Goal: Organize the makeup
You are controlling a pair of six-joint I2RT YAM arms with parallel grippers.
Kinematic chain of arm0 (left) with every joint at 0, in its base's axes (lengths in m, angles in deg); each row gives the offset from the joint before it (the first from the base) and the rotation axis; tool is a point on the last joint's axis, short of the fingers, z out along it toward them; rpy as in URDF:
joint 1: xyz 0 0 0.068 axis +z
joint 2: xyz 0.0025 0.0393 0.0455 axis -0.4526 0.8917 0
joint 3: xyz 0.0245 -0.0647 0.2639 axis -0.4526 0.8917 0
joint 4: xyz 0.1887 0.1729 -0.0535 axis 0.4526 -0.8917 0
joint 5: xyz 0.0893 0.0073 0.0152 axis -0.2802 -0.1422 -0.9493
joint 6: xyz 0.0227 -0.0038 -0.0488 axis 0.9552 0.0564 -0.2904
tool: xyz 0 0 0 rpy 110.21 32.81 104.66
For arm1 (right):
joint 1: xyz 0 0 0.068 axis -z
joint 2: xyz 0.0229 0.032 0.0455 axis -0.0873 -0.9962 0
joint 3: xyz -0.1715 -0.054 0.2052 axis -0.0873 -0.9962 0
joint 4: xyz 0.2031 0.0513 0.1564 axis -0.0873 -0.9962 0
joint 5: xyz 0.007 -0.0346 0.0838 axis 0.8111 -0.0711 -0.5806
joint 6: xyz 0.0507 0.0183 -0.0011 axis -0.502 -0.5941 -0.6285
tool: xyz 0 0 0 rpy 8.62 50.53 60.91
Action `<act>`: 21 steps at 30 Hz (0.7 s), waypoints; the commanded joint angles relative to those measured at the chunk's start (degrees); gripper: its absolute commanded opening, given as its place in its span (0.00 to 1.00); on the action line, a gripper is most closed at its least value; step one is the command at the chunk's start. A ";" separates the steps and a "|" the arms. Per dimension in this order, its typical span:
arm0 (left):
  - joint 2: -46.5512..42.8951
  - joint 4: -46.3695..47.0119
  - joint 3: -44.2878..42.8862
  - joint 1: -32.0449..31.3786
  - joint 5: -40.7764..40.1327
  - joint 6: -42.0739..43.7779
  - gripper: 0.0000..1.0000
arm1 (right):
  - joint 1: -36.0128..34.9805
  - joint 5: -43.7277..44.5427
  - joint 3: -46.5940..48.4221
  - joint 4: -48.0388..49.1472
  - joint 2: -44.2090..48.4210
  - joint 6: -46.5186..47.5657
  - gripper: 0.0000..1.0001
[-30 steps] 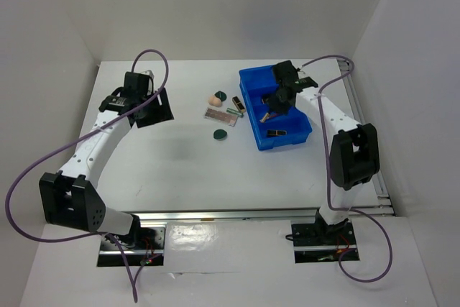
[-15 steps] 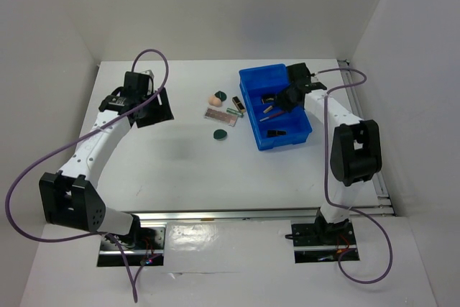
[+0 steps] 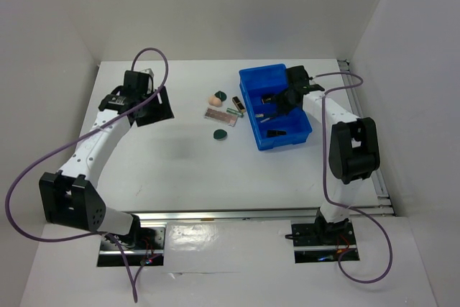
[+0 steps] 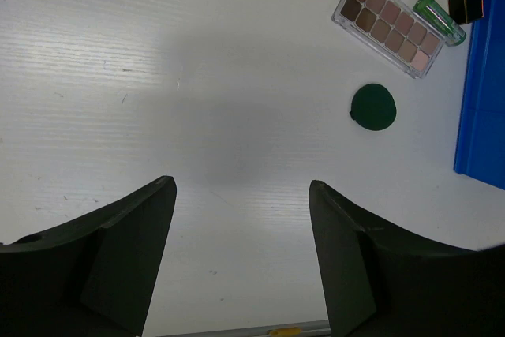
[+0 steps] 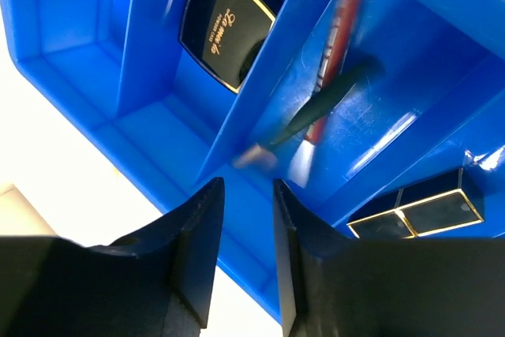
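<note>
My right gripper [image 3: 277,103] hangs over the blue tray [image 3: 302,129], open by a narrow gap [image 5: 246,187] with nothing between its fingers. Just beyond the fingertips a dark green pencil [image 5: 316,112] lies blurred in a tray compartment, across a slim red-pink pencil [image 5: 335,37]. A dark square compact [image 5: 225,25] and a black-and-gold lipstick [image 5: 414,215] lie in neighbouring compartments. On the table left of the tray are a peach sponge [image 3: 214,98], a brownish palette [image 4: 390,25], a green tube [image 4: 439,20], a lipstick [image 3: 238,105] and a dark green round compact [image 4: 373,106]. My left gripper [image 4: 241,187] is open and empty at the far left.
A second dark green compact [image 3: 222,95] sits beside the sponge. The tray's left wall [image 4: 481,116] stands just right of the loose makeup. White walls close the table at the back and both sides.
My right gripper shifted back and forth a little over the tray, and a pencil now lies loose and blurred in a compartment. The left arm has not moved.
</note>
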 commanded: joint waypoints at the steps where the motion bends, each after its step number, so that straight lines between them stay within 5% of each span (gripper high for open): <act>1: 0.70 -0.02 -2.31 -0.24 -0.55 0.36 0.82 | 0.30 -0.28 -0.98 2.29 -0.34 -0.93 0.39; 9: 2.98 1.21 -4.50 -3.04 2.79 0.36 0.82 | -0.48 -0.28 -0.45 2.46 0.18 3.28 0.42; 13: 8.42 1.83 -11.69 -8.05 2.18 -0.24 0.79 | -3.56 1.65 5.32 4.22 1.68 15.73 0.42; 21: 26.07 -0.99 -23.66 -11.48 6.92 -3.59 0.53 | -9.63 0.79 16.50 1.15 0.36 35.01 0.42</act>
